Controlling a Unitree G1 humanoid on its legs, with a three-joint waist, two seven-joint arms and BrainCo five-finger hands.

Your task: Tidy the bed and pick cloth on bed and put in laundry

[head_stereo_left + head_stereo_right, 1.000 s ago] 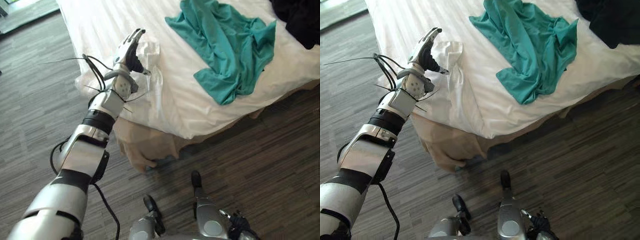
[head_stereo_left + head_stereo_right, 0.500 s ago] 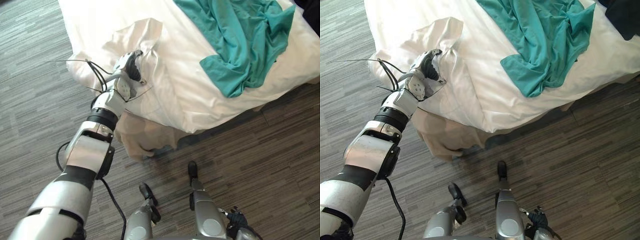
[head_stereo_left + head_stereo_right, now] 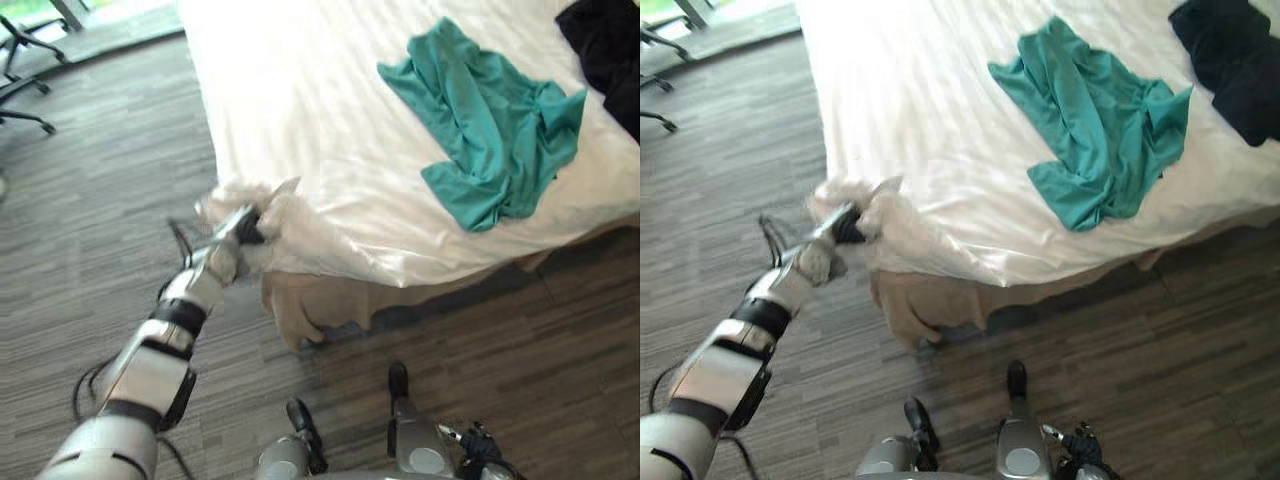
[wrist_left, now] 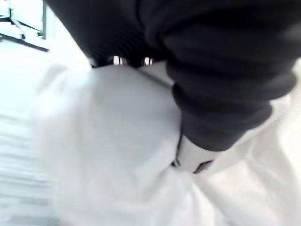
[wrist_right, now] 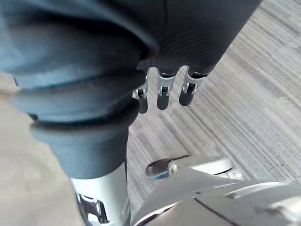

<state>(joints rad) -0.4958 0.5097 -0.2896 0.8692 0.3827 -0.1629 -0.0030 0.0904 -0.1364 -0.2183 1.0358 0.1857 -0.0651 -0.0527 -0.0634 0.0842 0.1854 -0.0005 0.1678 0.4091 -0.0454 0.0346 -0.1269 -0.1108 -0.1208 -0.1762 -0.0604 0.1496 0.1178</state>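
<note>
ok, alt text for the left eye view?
The left hand grips a bunched corner of the white sheet at the near corner of the bed. A teal cloth lies crumpled on the sheet, with a black cloth to its right at the picture's edge.

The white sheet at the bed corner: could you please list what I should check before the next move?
1. Left robot hand curled on the white sheet corner: ok.
2. Sheet corner smooth: not ok, bunched at that hand.
3. Right robot hand free, fingers relaxed: ok.
4. Teal cloth picked up: not ok, it lies on the sheet.
5. Black cloth picked up: not ok, it lies on the sheet too.
6. Place of the laundry: cannot tell.
</note>
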